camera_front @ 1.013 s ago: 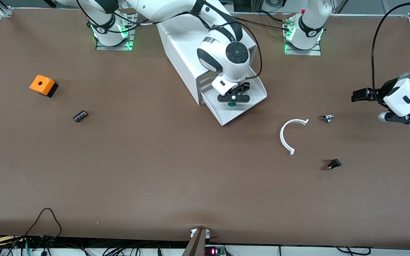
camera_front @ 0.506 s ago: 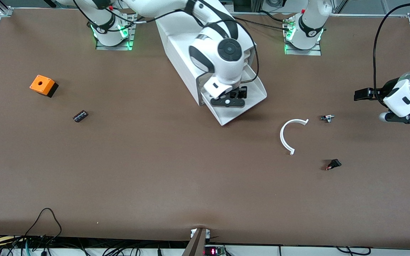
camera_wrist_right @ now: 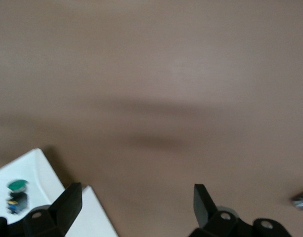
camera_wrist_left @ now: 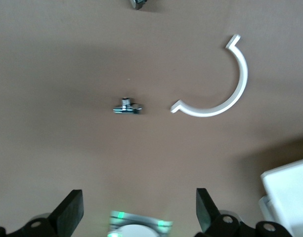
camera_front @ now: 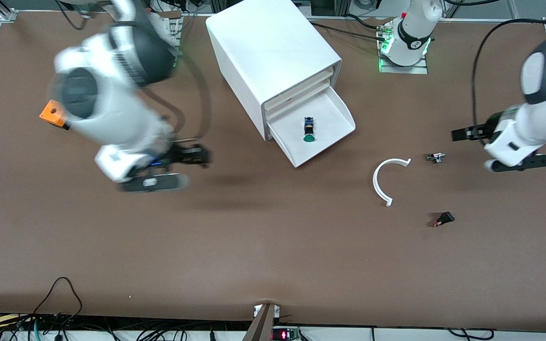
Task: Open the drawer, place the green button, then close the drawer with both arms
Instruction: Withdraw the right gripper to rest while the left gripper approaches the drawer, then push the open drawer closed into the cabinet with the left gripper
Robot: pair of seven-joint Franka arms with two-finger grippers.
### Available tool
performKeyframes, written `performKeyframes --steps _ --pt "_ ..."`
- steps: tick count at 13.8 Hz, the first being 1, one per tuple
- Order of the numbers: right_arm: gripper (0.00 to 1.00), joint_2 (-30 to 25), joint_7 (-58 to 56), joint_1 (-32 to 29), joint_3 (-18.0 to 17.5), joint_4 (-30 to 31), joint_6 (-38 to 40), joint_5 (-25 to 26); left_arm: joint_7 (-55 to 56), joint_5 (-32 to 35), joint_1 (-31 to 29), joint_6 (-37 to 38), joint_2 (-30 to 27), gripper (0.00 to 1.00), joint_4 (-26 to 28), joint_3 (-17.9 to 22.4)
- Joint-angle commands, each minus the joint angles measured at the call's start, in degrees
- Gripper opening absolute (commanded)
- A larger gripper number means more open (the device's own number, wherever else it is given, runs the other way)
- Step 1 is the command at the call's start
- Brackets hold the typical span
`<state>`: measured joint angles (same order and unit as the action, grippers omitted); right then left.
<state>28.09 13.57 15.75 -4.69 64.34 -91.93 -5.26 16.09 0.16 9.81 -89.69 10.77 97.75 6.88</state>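
The small push-button with a round green cap (camera_front: 308,131) is seen lying in the pulled-out lowest white plastic drawer (camera_front: 337,115), long axis along the drawer's travel. From the open left hand (camera_front: 514,163), over the surface's left-arm end, the drawer front is at about nine o'clock. The open right hand (camera_front: 166,170) is roughly as near, at about eight o'clock from the drawer.

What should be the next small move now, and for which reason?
Probably the left gripper, open over the table at its own end, should travel toward the front of the drawer to push it shut. The button already lies inside the open drawer, and the right gripper, open and empty, is away over the table.
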Motion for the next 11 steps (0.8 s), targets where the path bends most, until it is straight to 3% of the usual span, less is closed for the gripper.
performKeyframes --steps 1,5,9,11 --pt "1.00 -9.77 -8.72 -5.53 -0.68 10.42 2.02 -0.98 10.42 -1.12 0.38 -3.29 2.57 1.00 0.33 -3.87" --pt "1.00 -21.39 -17.78 -8.63 3.36 24.05 -0.17 -0.46 22.64 -2.26 0.38 -11.88 7.67 1.00 1.29 -12.40" --pt "1.00 -23.61 -25.16 -8.63 9.51 25.40 -0.27 0.07 29.86 -3.76 0.47 -26.74 12.42 1.00 5.34 -17.24" --pt "1.00 -23.70 -26.75 -8.63 10.22 25.39 -0.27 0.51 30.75 -3.76 0.47 -31.06 15.14 1.00 5.43 -18.30"
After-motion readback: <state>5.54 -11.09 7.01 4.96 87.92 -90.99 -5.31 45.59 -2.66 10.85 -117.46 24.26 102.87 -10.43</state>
